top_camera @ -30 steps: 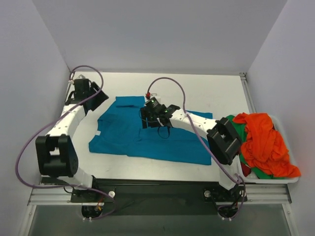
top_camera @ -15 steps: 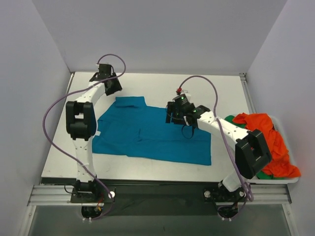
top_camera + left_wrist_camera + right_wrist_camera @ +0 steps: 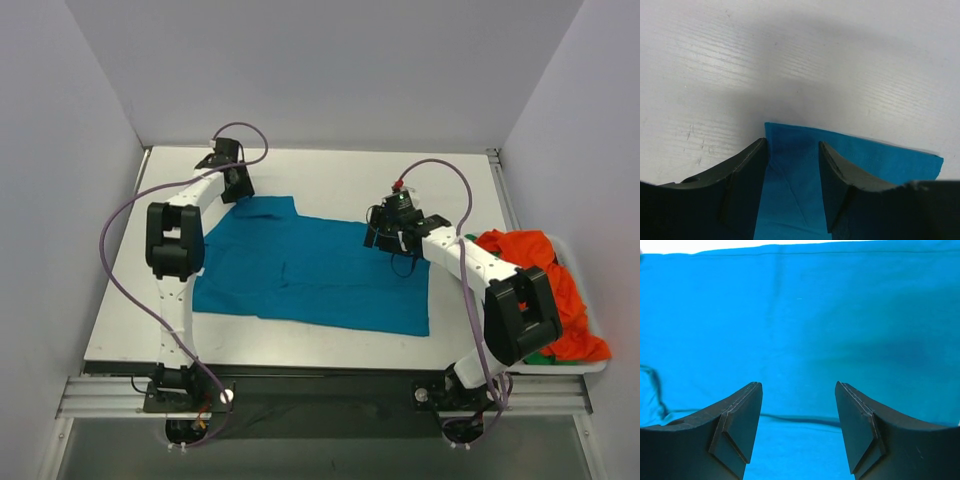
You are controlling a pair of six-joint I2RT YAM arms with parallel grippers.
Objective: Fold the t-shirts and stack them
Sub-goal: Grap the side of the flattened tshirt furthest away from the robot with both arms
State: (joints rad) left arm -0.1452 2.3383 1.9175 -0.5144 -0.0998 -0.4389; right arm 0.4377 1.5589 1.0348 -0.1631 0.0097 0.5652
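Two arms: I see both stretched out over the white tabletop [image 3: 330,180], the left one toward the upper left of the overhead frame, the right one just right of centre.
Teal t-shirt [image 3: 310,275]: spread flat across the middle of the tabletop, its far-left corner in the upper left.
Left fingers [image 3: 236,186]: at that far-left corner. In my left wrist view they stand apart, one on each side of the cloth's corner, with bare tabletop beyond. I see no pinch on the cloth.
Right fingers [image 3: 386,237]: over the shirt's upper right part. In my right wrist view they are spread wide, with nothing between them and flat teal cloth filling the frame below.
Orange t-shirt [image 3: 545,290]: crumpled in a heap at the right edge of the frame, well apart from the teal one.
Green t-shirt [image 3: 474,244]: only bits show, under the orange heap.
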